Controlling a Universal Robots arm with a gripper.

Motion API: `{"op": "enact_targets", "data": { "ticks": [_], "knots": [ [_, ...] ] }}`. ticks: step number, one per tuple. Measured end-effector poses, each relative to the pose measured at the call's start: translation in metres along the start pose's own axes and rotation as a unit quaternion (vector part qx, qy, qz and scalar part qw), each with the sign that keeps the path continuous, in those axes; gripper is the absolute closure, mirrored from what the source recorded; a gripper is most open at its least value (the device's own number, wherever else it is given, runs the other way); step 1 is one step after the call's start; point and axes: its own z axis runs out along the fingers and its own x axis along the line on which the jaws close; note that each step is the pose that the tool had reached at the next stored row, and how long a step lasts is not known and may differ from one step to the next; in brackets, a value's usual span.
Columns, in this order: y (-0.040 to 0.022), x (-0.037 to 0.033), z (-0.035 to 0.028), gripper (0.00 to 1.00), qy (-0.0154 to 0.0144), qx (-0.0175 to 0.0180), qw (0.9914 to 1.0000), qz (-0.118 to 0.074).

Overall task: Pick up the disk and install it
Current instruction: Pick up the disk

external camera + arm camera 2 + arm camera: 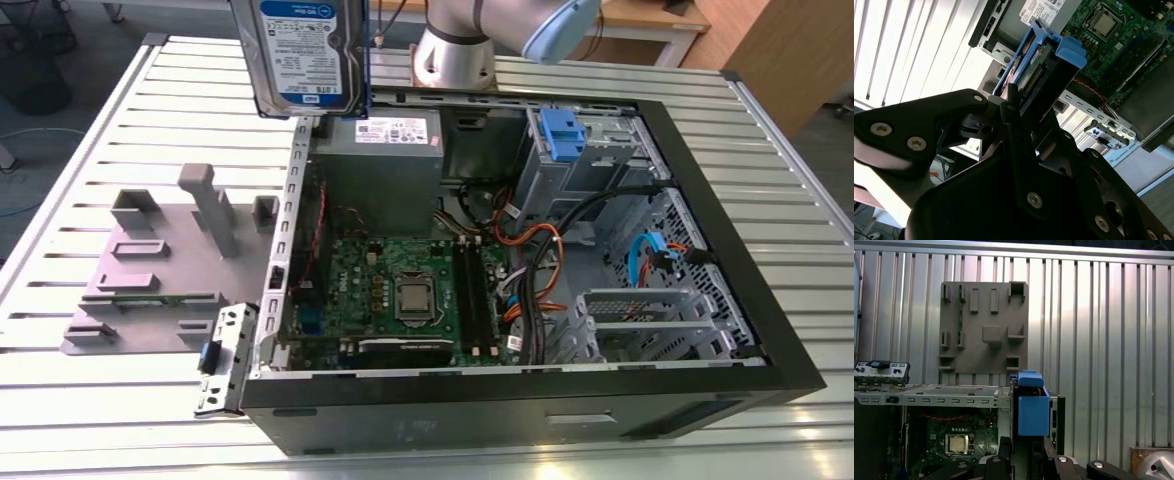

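The disk [307,55], a silver drive with a blue-and-white label in a blue carrier, hangs upright in the air above the back corner of the open computer case [534,385], on the exterior view's left. In both wrist views my gripper [1026,107] [1026,450] is shut on the disk [1046,65] [1033,410], its black fingers [1010,112] clamped on the two sides. The carrier's blue end tab [1072,50] points away from the gripper. Below the held disk lie the case's edge and the motherboard [956,440].
Inside the case are a grey power supply [387,160], the motherboard [400,290], cables and a drive bay holding a blue clip [561,135]. A grey fixture [160,270] with upright posts sits beside the case on the slatted metal table [801,250]. The arm's base [461,50] stands behind the case.
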Motion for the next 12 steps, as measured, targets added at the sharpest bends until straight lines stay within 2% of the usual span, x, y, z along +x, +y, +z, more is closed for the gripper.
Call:
{"op": "enact_targets", "data": {
  "ticks": [5, 12],
  "knots": [
    [-0.0044, 0.0001, 0.0, 0.65, 0.0, 0.0, 1.0, 0.0],
    [-0.0187, 0.0003, -0.0003, 0.65, 0.0, -0.0001, 1.0, 0.0]
  ]
}}
